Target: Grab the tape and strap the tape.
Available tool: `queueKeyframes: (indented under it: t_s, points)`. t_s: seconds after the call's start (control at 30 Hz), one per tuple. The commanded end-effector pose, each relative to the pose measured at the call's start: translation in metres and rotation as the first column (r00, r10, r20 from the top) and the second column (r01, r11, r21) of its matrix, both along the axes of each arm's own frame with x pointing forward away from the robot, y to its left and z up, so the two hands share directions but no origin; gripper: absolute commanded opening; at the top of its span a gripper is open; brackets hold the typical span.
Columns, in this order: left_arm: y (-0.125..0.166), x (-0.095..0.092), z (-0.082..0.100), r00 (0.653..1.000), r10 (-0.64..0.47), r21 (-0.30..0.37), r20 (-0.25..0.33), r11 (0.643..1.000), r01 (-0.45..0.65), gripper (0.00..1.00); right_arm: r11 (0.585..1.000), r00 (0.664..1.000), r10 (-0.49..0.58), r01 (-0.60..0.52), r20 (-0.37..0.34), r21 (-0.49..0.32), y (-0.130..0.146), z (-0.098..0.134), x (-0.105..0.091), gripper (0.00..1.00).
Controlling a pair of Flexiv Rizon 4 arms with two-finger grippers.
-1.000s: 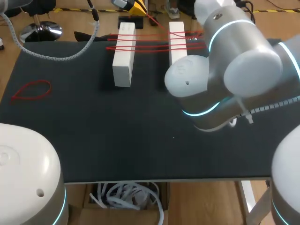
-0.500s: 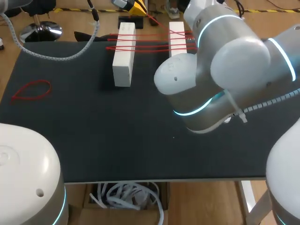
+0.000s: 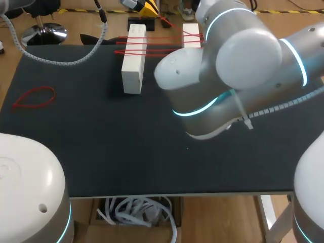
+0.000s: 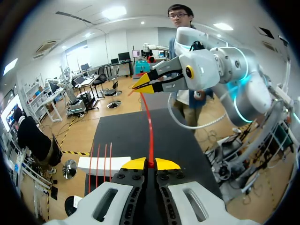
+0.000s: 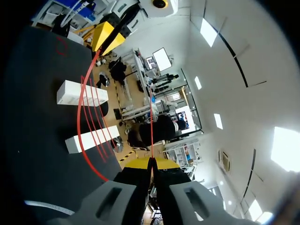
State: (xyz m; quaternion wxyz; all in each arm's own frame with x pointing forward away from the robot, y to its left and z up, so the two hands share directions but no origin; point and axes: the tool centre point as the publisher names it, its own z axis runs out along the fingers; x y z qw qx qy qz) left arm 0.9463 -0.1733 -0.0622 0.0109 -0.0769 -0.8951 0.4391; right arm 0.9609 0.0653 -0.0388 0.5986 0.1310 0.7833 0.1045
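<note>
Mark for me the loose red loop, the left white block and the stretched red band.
loose red loop (image 3: 33,97), head view, middle of the loop.
left white block (image 3: 133,59), head view, middle of its top face.
stretched red band (image 4: 150,136), left wrist view, midway along the taut strand.

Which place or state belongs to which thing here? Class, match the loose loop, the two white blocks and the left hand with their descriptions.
Things:
1 loose loop
2 left block
3 right block
4 left hand

Places or states:
A shut on a stretched band
B partly hidden by the right arm
C flat on the table's left side, apart from the blocks
D in full view

Pairs: 1-C, 2-D, 3-B, 4-A.
</note>
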Motion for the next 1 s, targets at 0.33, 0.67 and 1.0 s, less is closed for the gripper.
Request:
queueKeyframes:
  t_s: [0.33, 0.67, 1.0]
  points:
    - [0.000, 0.000, 0.001, 1.000, 0.000, 0.003, -0.001, 1.000, 0.000, 0.00, 0.987, 0.998, 0.052, -0.046, 0.035, -0.152, 0.034, 0.001, -0.007, 0.00]
    - [0.000, 0.000, 0.001, 1.000, 0.000, 0.003, -0.001, 1.000, 0.000, 0.00, 0.967, 0.997, 0.051, -0.034, 0.058, -0.254, 0.054, -0.003, -0.019, 0.00]
    - [0.000, 0.000, 0.001, 1.000, 0.000, 0.003, -0.001, 1.000, 0.000, 0.00, 0.927, 0.994, 0.083, -0.051, 0.071, -0.371, 0.063, 0.004, -0.021, 0.00]
